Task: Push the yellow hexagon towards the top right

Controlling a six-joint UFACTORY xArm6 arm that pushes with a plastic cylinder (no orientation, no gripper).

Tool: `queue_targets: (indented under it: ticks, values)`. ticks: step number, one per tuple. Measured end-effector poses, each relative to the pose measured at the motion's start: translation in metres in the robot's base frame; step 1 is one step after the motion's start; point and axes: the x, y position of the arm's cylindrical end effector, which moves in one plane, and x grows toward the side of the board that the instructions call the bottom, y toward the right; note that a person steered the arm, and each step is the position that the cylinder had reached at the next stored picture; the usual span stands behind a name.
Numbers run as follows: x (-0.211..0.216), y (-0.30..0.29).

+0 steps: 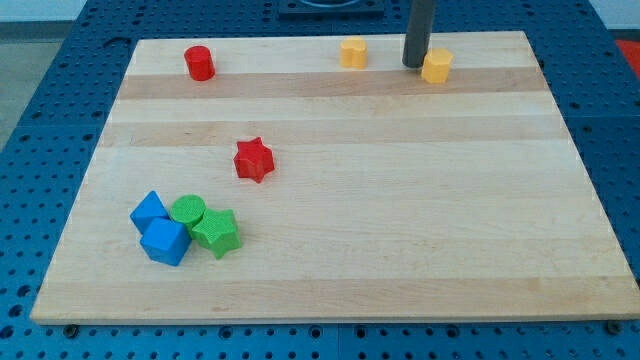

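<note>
Two yellow blocks sit near the view's top edge of the wooden board [330, 270]. The right one looks like the yellow hexagon [436, 66]. The left yellow block [352, 52] is a heart. My tip [414, 65] is at the left side of the yellow hexagon, touching it or nearly so. The dark rod rises straight up out of the view's top.
A red cylinder [199, 63] stands at the top left. A red star [253, 159] lies left of centre. At the bottom left, two blue blocks [150, 210] [165, 242], a green cylinder [187, 211] and a green star [216, 232] are clustered. The board's right edge lies right of the hexagon.
</note>
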Motion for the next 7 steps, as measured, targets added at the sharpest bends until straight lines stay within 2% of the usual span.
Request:
queue_targets:
  ticks: [2,4,7]
  values:
    - [0.053,-0.017]
    - [0.011,-0.018]
    - [0.012,0.004]
